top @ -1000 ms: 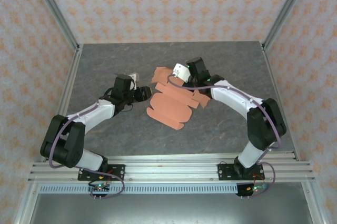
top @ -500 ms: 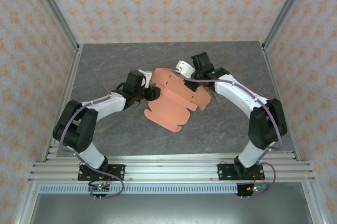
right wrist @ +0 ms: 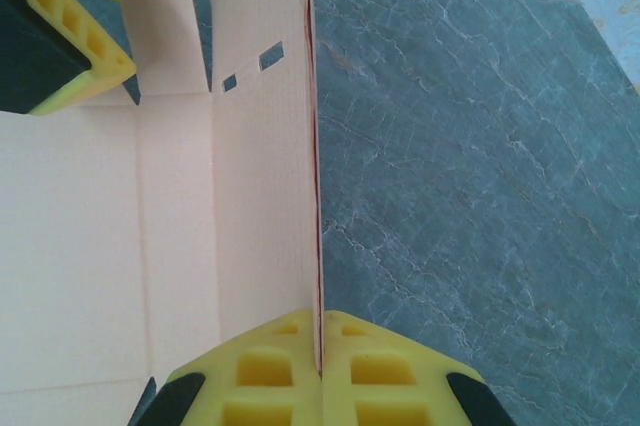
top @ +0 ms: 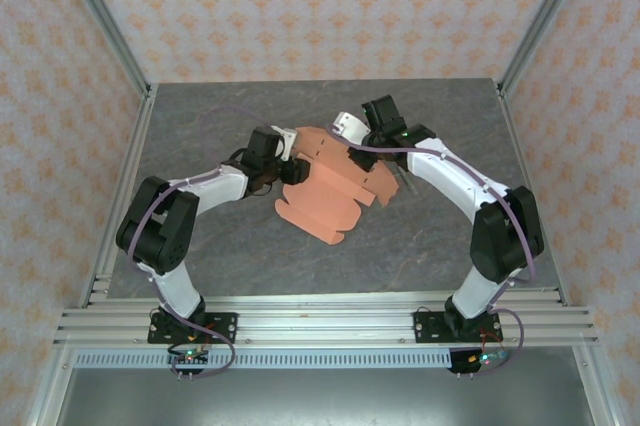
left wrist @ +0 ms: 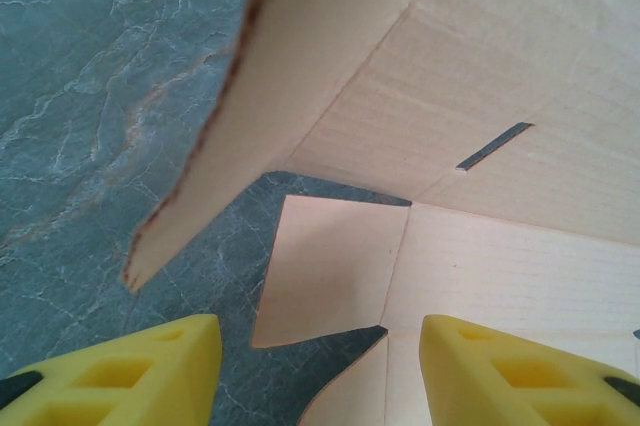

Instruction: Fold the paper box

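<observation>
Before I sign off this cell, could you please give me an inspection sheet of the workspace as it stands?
Surface: grey stone-look table.
Job's things: paper box, orange card, partly folded, one panel raised, the rest flat on the table.
Clutter: a small grey rod-like object on the table by the right arm.
Pincers: left pincer open at the card's left flaps; right pincer shut on the raised panel's edge.
Cables: purple cables run along both arms.
Surroundings: patterned walls, metal frame posts, rail at the near edge.
</observation>
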Motion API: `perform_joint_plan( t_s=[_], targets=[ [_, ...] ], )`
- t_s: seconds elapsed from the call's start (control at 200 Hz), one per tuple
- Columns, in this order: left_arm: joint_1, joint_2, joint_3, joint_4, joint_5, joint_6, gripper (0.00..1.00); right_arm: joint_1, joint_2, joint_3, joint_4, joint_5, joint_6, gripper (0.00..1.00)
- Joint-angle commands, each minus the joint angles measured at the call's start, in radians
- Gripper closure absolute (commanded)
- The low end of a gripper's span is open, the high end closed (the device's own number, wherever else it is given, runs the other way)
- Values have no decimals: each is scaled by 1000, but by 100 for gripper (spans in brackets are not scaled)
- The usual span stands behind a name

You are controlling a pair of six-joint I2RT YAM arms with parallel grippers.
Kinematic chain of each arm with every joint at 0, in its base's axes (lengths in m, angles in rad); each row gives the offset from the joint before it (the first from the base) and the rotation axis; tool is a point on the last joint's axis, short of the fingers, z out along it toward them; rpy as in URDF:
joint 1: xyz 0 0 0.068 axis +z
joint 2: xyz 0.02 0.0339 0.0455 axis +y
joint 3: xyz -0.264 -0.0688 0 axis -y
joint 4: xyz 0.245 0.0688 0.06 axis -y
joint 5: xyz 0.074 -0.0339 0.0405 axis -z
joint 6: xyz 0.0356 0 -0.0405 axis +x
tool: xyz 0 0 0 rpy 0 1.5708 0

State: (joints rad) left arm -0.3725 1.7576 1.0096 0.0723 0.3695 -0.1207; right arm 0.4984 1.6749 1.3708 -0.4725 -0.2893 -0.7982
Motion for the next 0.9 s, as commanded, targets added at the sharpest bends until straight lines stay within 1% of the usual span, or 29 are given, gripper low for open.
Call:
perform_joint_plan(
  t_s=[0.0, 0.05, 0.13, 0.265, 0.425, 0.525, 0.636, 0.741, 0.841, 0.891],
  targets=[
    [-3, 16, 26, 7, 15, 21, 46, -1, 6, 31, -11, -24, 21, 100],
    [-5, 17, 23, 25, 18, 16, 45, 0, 6, 33, -13, -25, 21, 100],
    [-8, 26, 27, 43, 31, 15, 48, 0, 7, 34, -14, -30, 25, 100],
    [-8, 11, 8, 89, 81, 10, 59, -5, 11, 42, -20, -22, 39, 100],
    [-7, -37, -45, 136, 122, 20, 70, -37, 32, 94, -69, -81, 90, 100],
    [-10, -58, -68, 156, 146, 21, 75, -41, 46, 114, -89, -83, 104, 100],
    [-21, -63, -79, 169, 143, 30, 76, -40, 59, 130, -105, -98, 116, 100],
    [-28, -52, -57, 143, 134, 41, 76, -41, 59, 125, -103, -122, 125, 100],
    [-28, -69, -60, 128, 92, 39, 75, -41, 55, 122, -107, -111, 124, 100],
    [-28, -94, -71, 113, 42, 31, 72, -40, 56, 126, -118, -101, 119, 100]
  ],
)
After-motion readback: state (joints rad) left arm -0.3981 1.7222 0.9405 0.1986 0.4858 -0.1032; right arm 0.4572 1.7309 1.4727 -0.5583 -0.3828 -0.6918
